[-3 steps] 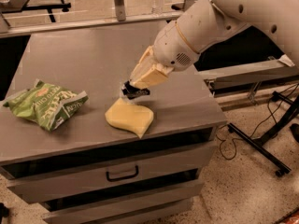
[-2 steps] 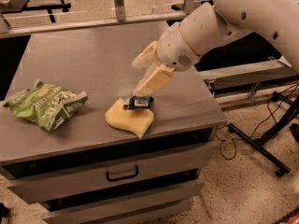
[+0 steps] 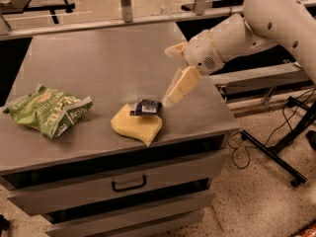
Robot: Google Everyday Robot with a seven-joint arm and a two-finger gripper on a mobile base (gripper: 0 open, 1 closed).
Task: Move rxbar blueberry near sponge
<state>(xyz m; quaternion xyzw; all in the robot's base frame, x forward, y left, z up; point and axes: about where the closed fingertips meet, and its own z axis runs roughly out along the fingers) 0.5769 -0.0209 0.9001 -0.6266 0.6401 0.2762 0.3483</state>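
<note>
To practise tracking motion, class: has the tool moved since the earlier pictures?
Yes. The tool, open, has drawn back to the right of the sponge, leaving the rxbar blueberry lying on the sponge.

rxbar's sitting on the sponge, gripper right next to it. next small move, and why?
Probably lift the gripper straight up and away, clear of the rxbar blueberry. The bar lies on the back edge of the sponge, and the gripper is open with its lower finger just beside the bar, so a sideways sweep might knock it off.
</note>
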